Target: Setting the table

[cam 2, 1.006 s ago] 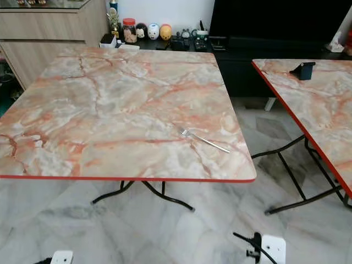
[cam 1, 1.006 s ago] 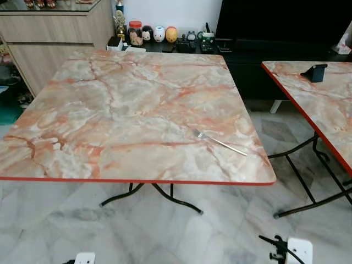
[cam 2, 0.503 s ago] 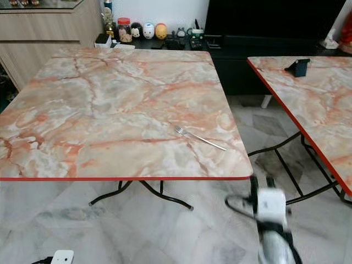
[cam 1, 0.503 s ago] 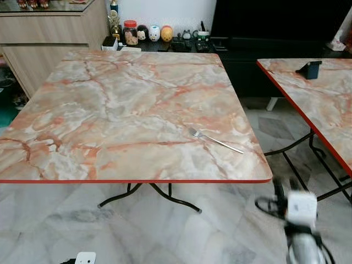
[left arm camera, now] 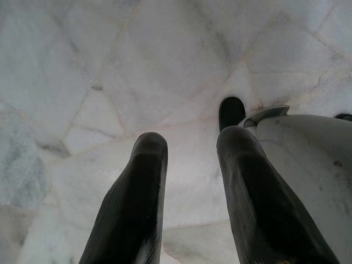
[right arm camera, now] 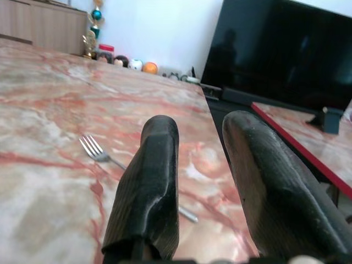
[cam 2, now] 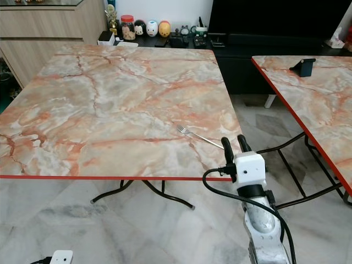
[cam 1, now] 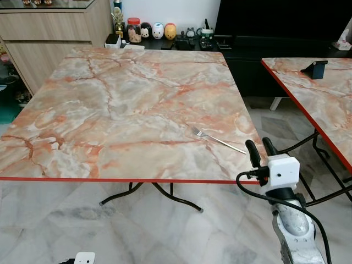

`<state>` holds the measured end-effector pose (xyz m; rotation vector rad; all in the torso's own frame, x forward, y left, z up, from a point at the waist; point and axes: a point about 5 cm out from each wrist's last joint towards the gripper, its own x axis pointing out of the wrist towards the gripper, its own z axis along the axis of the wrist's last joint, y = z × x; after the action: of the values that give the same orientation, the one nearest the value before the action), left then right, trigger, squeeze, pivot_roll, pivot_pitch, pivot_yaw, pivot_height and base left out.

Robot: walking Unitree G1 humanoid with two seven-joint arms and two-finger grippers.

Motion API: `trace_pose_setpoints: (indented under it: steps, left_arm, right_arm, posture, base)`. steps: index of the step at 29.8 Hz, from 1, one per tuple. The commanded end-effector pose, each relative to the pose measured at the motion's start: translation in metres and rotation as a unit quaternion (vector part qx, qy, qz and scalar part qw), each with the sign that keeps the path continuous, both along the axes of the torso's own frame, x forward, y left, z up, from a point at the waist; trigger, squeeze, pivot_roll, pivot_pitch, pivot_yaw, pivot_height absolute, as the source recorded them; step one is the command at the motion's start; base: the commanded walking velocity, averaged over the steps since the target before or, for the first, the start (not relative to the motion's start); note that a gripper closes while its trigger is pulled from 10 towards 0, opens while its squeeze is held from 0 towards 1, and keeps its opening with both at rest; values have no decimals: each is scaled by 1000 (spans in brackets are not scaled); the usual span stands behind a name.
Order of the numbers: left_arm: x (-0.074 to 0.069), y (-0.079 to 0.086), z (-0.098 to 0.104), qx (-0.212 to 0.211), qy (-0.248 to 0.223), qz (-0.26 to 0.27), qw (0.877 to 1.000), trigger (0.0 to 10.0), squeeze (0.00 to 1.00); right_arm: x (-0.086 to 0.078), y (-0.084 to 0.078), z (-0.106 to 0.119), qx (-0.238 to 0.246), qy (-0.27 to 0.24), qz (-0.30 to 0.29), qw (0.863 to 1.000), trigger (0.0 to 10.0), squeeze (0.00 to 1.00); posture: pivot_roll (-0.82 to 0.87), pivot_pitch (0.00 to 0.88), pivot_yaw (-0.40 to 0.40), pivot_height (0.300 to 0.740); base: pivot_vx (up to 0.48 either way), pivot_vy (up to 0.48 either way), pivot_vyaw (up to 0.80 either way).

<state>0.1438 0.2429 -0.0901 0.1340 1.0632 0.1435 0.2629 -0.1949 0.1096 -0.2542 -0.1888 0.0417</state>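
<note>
So I've got the right gripper [cam 1: 261,149] up at the near right corner of the pink-and-orange marble-pattern folding table with the red edge [cam 1: 137,180]. Its two black fingers are parted with a clear gap between them, nothing in between, nothing clamped. From the head cam the fingertips [cam 2: 226,143] sit right over the table's corner; I can't tell whether they're actually resting on the top or just above it.

The thin silver metal fork [cam 1: 218,141] is lying flat on the tabletop just ahead of the jaws and a bit off to their left side, tines [right arm camera: 91,147] pointing away from the gripper, the handle end coming back towards the left finger. In the right wrist view the handle runs behind that finger, so I can't say for sure whether it touches. It isn't between the fingers.

Further out past the jaws there's a row of small round figurines and a red-lidded jar [cam 1: 133,29] on a low black TV unit, and the big black TV screen [right arm camera: 286,49]. To the jaws' right is a second marble-pattern table [cam 1: 319,104] with a small dark blue stand [cam 1: 314,70] on it.

The left gripper [left arm camera: 190,187] hangs down by the white marble floor tiles [left arm camera: 82,71], fingers also apart and holding nothing.
</note>
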Motion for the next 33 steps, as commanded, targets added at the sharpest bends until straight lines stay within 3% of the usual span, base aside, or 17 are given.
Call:
trace_pose_setpoints:
  steps: [1, 10, 33]
  left_arm:
    - [-3, 0, -1, 2, 2, -9, 1000, 10000, 0]
    - [-3, -1, -1, -5, -1, -9, 1000, 10000, 0]
    - [-1, -3, -1, -11, -3, -2, 1000, 10000, 0]
  right_arm:
    - [-3, -3, 1, -3, 1, -9, 1000, 10000, 0]
    - [1, -14, 8, 13, -10, -67, 998, 10000, 0]
    - [11, -9, 19, 1, -22, -65, 998, 10000, 0]
  posture:
    - [24, 0, -30, 740]
    - [46, 0, -42, 740]
    - [55, 0, -59, 740]
  base:
    - [0, 0, 0]
    - [0, 0, 0]
    - [214, 0, 0]
